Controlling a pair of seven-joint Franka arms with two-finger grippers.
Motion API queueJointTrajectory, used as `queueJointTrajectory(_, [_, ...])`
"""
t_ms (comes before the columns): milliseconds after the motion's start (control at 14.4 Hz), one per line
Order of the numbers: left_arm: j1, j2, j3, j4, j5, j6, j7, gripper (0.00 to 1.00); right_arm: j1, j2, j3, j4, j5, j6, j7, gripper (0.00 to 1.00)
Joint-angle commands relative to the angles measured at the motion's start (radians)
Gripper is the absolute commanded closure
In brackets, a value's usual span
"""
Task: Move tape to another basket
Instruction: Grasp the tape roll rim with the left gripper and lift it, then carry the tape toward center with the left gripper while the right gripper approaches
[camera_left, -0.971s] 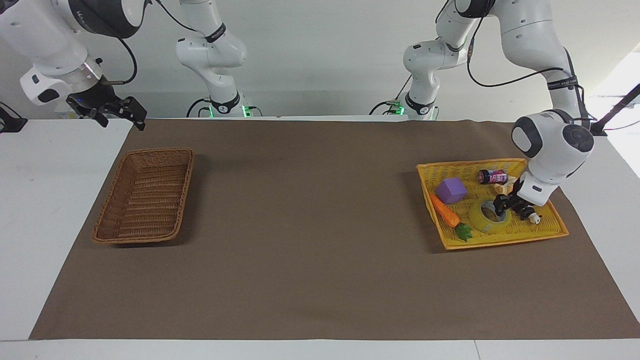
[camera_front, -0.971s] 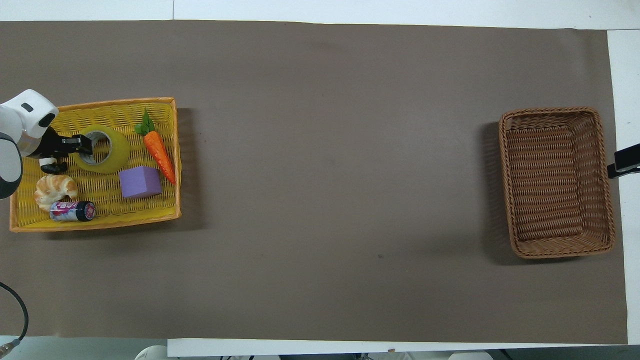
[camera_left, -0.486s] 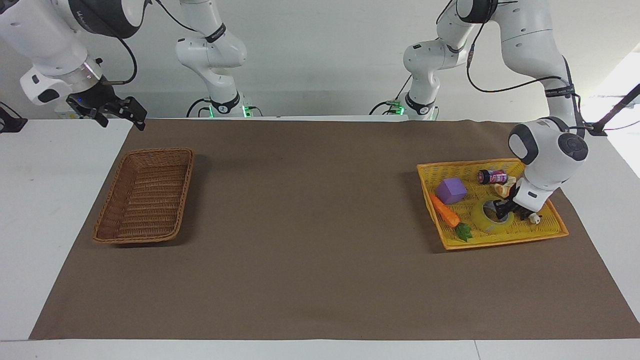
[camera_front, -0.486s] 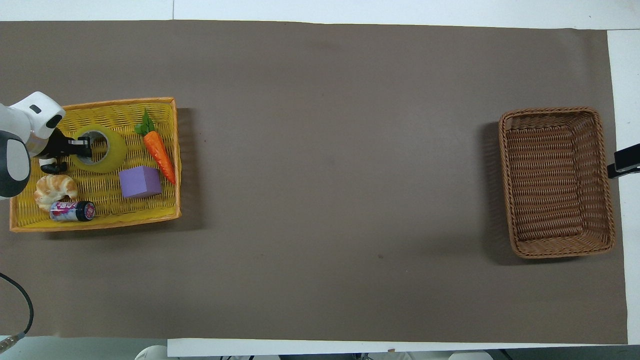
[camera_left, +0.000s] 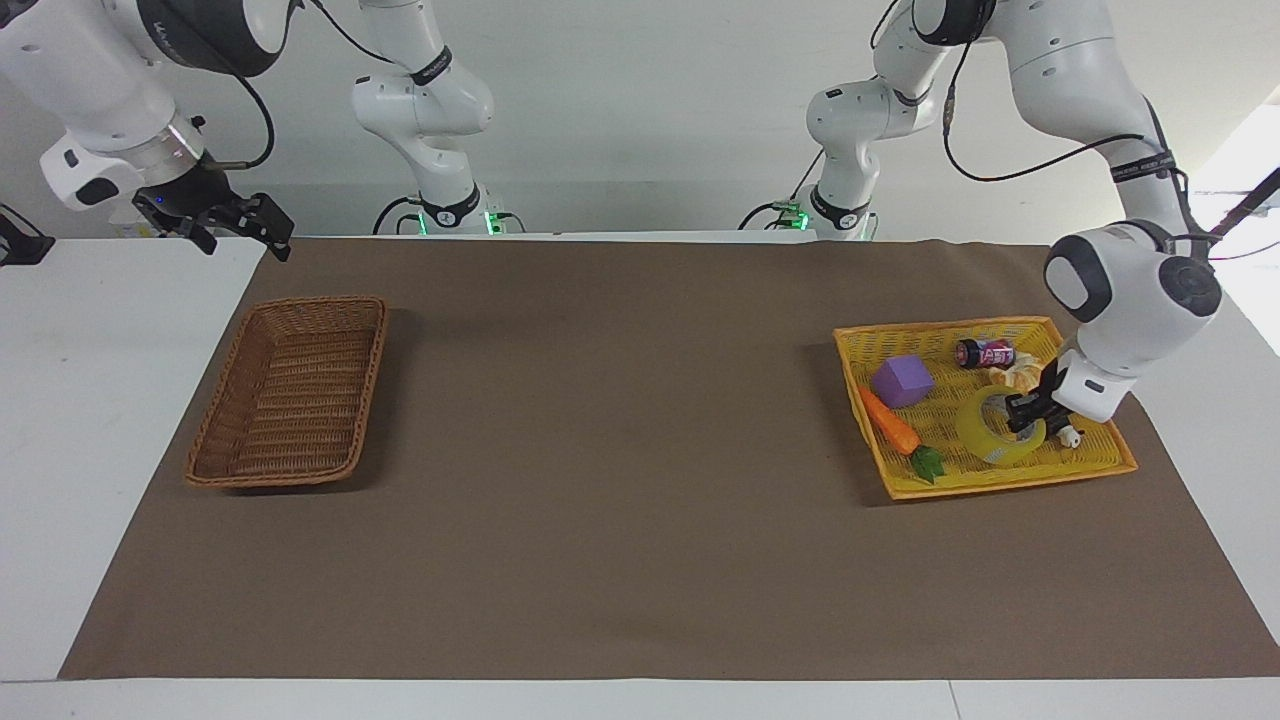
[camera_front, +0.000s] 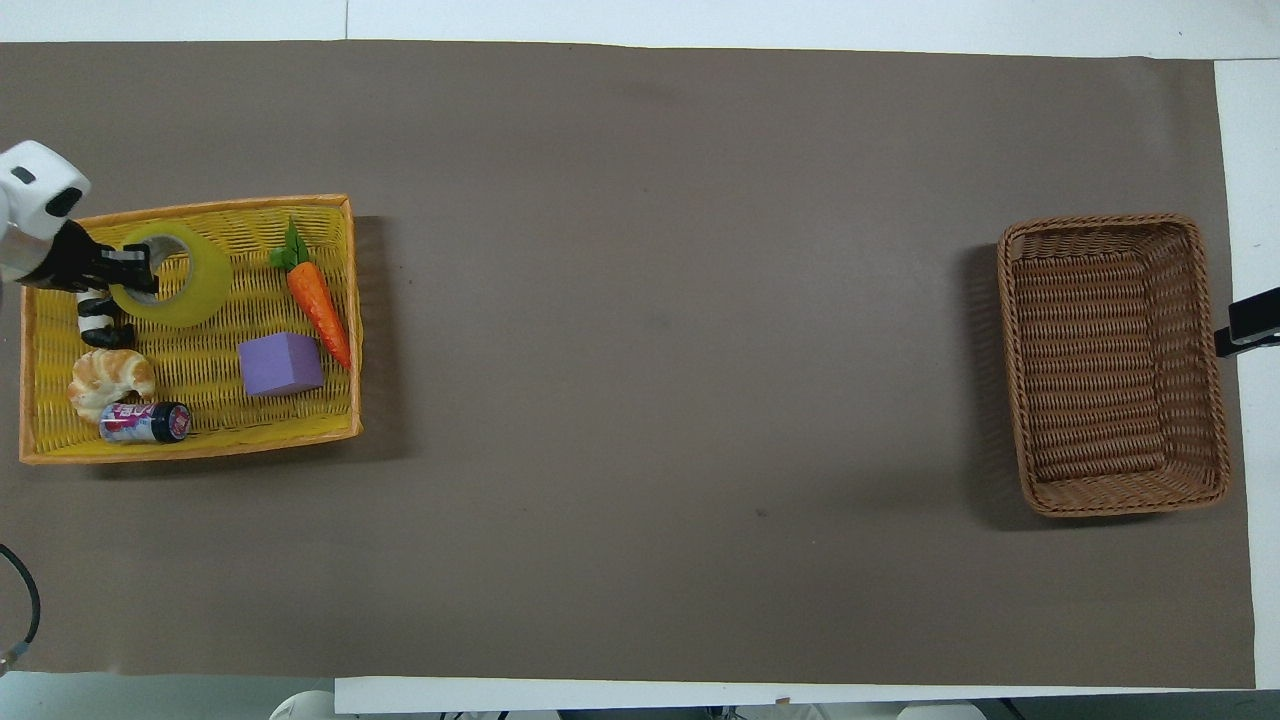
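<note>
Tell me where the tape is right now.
The tape is in the left tool, tilted, over the yellow tray at the left arm's end, beside the carrot.

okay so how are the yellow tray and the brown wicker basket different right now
The yellow tray is bright woven wicker; the basket is brown woven wicker. The tray holds the tape, gripped by the left gripper, and other items; the basket holds nothing. They sit at the table's two ends. Both are rectangular.

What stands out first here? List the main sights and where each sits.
The left end effector grips the tilted tape over the yellow tray at the left arm's end of the table. The basket sits at the right arm's end, where the right end effector waits.
</note>
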Motion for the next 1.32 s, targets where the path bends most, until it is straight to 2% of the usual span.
queueJointTrajectory(0, [-0.092,-0.026,0.006,0.162,-0.038,-0.191,-0.158,1.0,-0.002,-0.018,0.0,-0.023,0.004,0.016,-0.017,0.01])
queueJointTrajectory(416, [-0.457,-0.055,0.004,0.173,-0.068,-0.245,-0.605,0.98,-0.002,-0.018,0.0,-0.025,0.004,0.007,-0.026,0.01])
queueJointTrajectory(555, [-0.528,-0.055,0.004,0.176,-0.084,-0.217,-0.697,0.99,-0.002,-0.019,0.0,-0.028,0.025,-0.013,-0.086,0.01])
queueJointTrajectory(694, [-0.572,-0.055,0.004,0.176,-0.084,-0.193,-0.74,0.99,-0.002,-0.024,-0.001,-0.046,0.155,0.007,-0.136,0.01])
queueJointTrajectory(902, [-0.585,-0.055,0.004,0.179,-0.085,-0.186,-0.748,0.96,0.004,-0.037,0.0,-0.11,0.386,0.079,-0.155,0.01])
queueJointTrajectory(1110, [-0.585,-0.064,0.004,0.178,-0.093,-0.187,-0.748,0.96,0.02,0.005,0.006,-0.182,0.661,0.141,-0.236,0.01])
queueJointTrajectory(1249, [-0.585,-0.067,0.004,0.175,-0.093,-0.189,-0.748,0.96,0.116,0.018,0.006,-0.253,0.801,0.271,-0.235,0.01])
